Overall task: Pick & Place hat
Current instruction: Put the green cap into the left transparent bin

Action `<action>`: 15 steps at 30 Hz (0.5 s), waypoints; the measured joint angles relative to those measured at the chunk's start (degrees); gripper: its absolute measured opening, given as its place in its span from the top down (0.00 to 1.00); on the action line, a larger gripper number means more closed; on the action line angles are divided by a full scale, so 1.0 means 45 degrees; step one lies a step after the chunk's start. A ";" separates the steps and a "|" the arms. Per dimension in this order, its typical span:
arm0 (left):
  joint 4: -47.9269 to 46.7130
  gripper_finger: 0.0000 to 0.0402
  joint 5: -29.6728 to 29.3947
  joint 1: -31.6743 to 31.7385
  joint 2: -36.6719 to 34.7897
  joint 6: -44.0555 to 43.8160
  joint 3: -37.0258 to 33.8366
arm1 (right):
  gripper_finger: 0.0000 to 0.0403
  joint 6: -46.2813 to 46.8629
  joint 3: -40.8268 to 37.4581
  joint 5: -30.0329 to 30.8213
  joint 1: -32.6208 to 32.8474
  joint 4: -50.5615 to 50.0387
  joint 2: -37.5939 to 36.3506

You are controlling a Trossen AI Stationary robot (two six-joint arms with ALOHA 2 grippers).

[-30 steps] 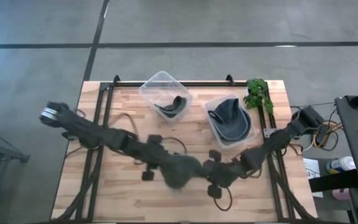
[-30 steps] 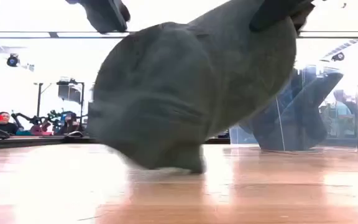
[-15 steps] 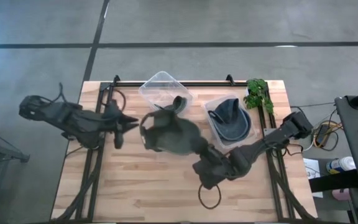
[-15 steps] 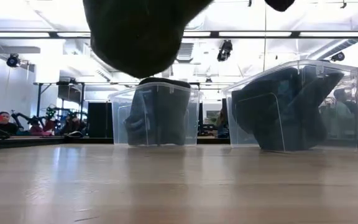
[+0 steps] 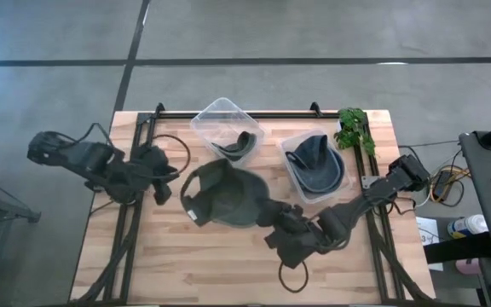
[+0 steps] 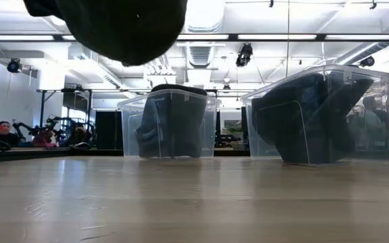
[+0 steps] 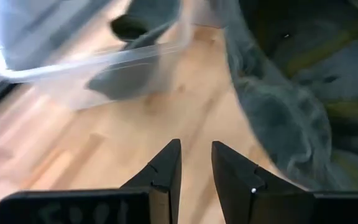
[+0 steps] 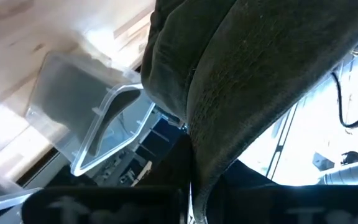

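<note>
A dark grey hat (image 5: 224,194) hangs over the middle of the table with its hollow side up. In the low view the hat (image 6: 113,27) is well above the wood. My right gripper (image 5: 273,220) is shut on its near-right edge, and the hat (image 8: 241,68) fills the right wrist view above the gripper (image 8: 194,193). My left gripper (image 5: 167,181) waits at the table's left side, apart from the hat. Its fingers (image 7: 196,155) are open by a narrow gap and hold nothing. My right gripper pinches the hat's edge (image 8: 204,168) between its two fingers, coming level from the table's near-right side. The hat is lifted clear and sticks out from the fingers toward the table's left, hollow side up. One layer or several, I cannot tell.
Two clear bins stand at the far side: the left bin (image 5: 226,128) holds one dark hat, the right bin (image 5: 314,166) holds grey-blue hats. A green plant (image 5: 354,128) sits at the far right corner. A cable loop (image 5: 292,275) lies near the near edge.
My left gripper has drawn back toward the table's left edge. My right gripper has raised the hat higher and carried it toward the far left. The hat now hangs clear, hollow side up.
</note>
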 joint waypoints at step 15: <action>0.8230 0.79 0.2422 0.0520 0.3630 0.3124 -0.0903 | 0.97 -0.0670 0.0607 -0.1164 -0.0386 0.1629 0.1267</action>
